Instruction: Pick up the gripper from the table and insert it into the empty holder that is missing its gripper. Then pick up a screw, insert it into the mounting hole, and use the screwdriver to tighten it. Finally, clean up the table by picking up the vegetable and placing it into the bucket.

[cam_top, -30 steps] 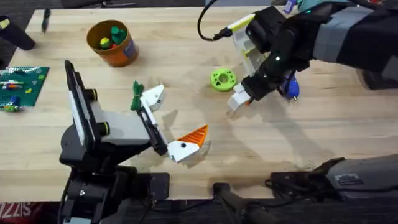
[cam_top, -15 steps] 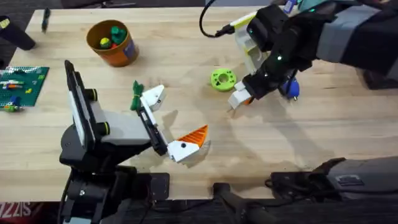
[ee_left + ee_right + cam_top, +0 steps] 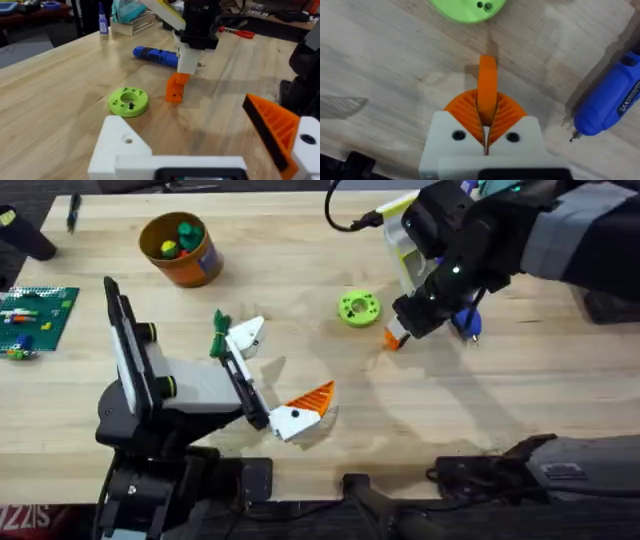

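Note:
The gripper (image 3: 394, 338), a small loose orange wedge, is pinched upright in my right gripper (image 3: 402, 332), which is shut on it just right of the green disc; its lower end is at or just above the table (image 3: 174, 88). In the right wrist view the orange pads (image 3: 506, 114) clamp the gripper (image 3: 487, 80). My left gripper (image 3: 290, 362) is open at centre-left. One of its fingers is the bare white holder (image 3: 246, 335) (image 3: 122, 145); the other carries an orange tip (image 3: 314, 396). The vegetable (image 3: 219, 333) lies against the holder. The blue screwdriver (image 3: 467, 322) (image 3: 612, 100) lies right of my right gripper. The orange bucket (image 3: 181, 250) stands far left.
A bright green disc (image 3: 358, 307) (image 3: 128, 101) with small dark screws in it lies near the table's middle. A green brick board (image 3: 35, 315) sits at the left edge. The clear and yellow piece at the back is part of the right arm. The bucket holds toy pieces.
My right gripper has shifted slightly right and toward the far side, turning so that the orange gripper shows beneath it. The left arm has not moved.

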`<state>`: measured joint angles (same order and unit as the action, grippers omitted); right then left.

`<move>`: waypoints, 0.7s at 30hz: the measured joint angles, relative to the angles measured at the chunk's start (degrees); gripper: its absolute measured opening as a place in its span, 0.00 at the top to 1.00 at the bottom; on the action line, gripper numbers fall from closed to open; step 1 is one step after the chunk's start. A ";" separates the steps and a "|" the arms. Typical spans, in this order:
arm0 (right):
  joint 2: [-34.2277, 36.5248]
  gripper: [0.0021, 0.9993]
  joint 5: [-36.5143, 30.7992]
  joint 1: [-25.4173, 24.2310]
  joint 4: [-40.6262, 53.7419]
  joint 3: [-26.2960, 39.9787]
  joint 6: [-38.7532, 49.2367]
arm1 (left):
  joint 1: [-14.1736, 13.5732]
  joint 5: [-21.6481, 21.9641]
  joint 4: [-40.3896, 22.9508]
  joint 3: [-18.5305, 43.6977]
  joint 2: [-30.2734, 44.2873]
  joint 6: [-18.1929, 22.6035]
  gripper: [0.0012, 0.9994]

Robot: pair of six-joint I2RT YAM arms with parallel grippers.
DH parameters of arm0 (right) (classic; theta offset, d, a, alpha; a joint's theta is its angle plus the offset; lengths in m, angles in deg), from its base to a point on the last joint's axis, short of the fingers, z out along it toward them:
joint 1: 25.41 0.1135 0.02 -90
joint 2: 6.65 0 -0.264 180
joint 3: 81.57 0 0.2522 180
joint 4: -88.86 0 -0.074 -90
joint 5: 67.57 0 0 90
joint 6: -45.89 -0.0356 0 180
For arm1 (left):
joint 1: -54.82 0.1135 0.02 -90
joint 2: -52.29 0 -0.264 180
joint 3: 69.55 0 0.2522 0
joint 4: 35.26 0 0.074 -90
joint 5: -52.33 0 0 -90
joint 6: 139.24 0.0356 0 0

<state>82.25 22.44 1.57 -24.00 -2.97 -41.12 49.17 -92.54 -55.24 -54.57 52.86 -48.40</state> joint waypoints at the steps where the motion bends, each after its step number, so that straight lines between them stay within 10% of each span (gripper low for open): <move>1: -0.02 0.98 -0.18 0.00 0.03 0.04 0.00 | 0.00 0.00 0.00 0.00 -0.01 0.00 0.01; 21: -6.76 0.98 4.58 -0.07 15.55 18.36 -7.60 | 0.00 0.00 0.00 0.00 -0.01 0.02 0.01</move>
<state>75.49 27.01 1.51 -8.44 15.39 -48.73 49.17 -92.55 -55.24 -54.57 52.85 -48.38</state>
